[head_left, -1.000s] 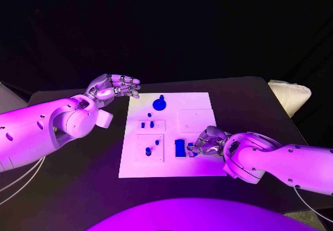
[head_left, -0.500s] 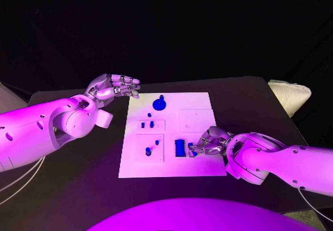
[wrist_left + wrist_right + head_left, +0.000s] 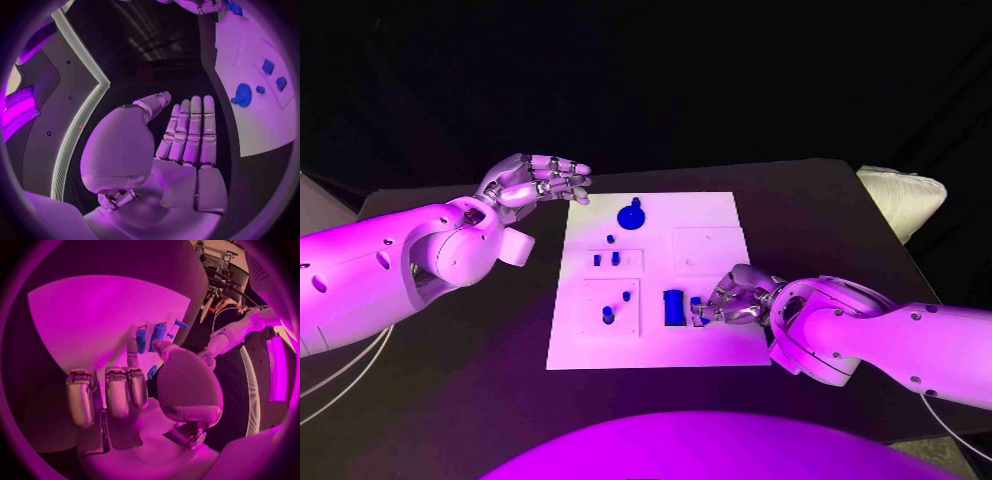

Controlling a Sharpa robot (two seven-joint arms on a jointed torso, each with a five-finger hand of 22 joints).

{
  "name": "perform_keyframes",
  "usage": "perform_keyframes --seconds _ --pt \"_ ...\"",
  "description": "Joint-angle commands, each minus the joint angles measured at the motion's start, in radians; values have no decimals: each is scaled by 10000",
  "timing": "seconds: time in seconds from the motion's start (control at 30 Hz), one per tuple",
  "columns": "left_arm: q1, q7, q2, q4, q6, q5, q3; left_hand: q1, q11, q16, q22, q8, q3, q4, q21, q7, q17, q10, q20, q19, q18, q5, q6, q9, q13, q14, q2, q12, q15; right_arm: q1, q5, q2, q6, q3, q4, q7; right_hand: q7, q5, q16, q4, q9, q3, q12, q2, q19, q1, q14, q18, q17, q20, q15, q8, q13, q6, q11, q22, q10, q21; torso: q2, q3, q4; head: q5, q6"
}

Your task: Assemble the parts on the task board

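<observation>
The board is a white rectangular plate with raised square panels; small blue parts stand in them, and a round blue part lies near its far end. No writing can be read on it. The right hand hovers over the board's near right portion, closed above a small blue part, just beside an upright blue block. The left hand hovers off the board's far left corner, fingers straight and together, holding nothing.

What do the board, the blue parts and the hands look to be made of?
Board: likely plastic or painted sheet, a flat white matte plate with shallow square recesses. Blue parts: probably moulded or printed plastic, uniform opaque colour, no shine. Left hand and right hand: metal-look silver segments with glints; metal or coated plastic, I cannot tell which.
</observation>
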Motion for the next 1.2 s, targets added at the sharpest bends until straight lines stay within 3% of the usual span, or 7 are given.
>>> perform_keyframes --seconds 0.03,0.63,0.73,0.8,0.93,1.07,1.2 --pt "5 54 10 18 109 53 6 6 29 -36 -12 33 -8 32 -36 6 11 57 10 89 17 3 20 -17 -14 52 70 -39 12 -10 93 -1 278 -2 39 242 -30 44 52 4 9 -45 56 25 1029 6 949 -65 2284 -85 -69 30 2469 35 -78 2634 890 46 -6 -5 1 -6 2" --pt "5 45 11 6 103 53 5 -3 29 -40 -17 35 -5 49 -45 6 17 59 11 94 17 5 22 -20 -14 53 88 -39 13 -8 -67 -166 269 -2 44 386 -41 102 58 -57 13 19 64 148 1029 132 952 -65 2297 -95 -80 38 2474 19 -89 2634 895 46 -12 -10 -4 -22 2" --pt "5 45 16 4 104 53 5 -3 29 -40 -17 35 -5 49 -45 6 17 59 11 94 17 5 22 -20 -14 53 88 -39 13 -7 -305 -208 302 -2 -17 400 -46 -379 59 -197 25 55 74 48 1029 506 953 -65 2302 -103 -87 61 2481 7 -95 2634 901 46 -10 -8 -3 -20 2" --pt "5 46 21 -1 105 53 5 -3 29 -40 -17 35 -5 49 -45 6 17 59 11 94 17 5 22 -20 -14 53 88 -39 13 -7 -414 -228 306 -2 -57 414 -58 -1317 59 -407 22 209 81 -21 1029 999 952 -65 2302 -111 -96 66 2487 -16 -105 2634 905 46 -5 -5 -2 -28 2" --pt "5 56 35 -14 108 53 5 -3 29 -40 -17 35 -5 49 -45 6 17 59 11 94 17 5 22 -20 -14 53 88 -39 13 -4 -553 -271 177 -1 -137 552 -62 -1450 48 -527 12 282 80 -112 1029 1256 947 -65 2279 -112 -97 65 2487 -20 -109 2634 904 46 -4 -4 -7 -37 2" --pt "4 81 50 -42 96 75 4 -3 29 -40 -17 35 -5 49 -45 6 17 59 11 94 17 5 22 -20 -14 53 88 -39 13 30 -189 -340 -283 1 -272 1299 -56 -1485 15 -605 2 321 -2 -175 1003 1418 930 -44 2201 -111 -95 56 2445 -43 -106 2606 867 -59 -15 -1 -10 -47 2" --pt "4 118 82 -114 79 196 4 -3 29 -40 -17 35 -5 49 -45 6 17 59 11 94 17 5 22 -20 -14 53 88 -39 13 220 1185 -384 -855 5 -650 3180 113 -1395 -134 -785 -81 494 -387 -213 839 1842 853 84 1872 -50 2 -140 2247 -413 29 2432 673 -702 -33 -15 -28 -73 2"
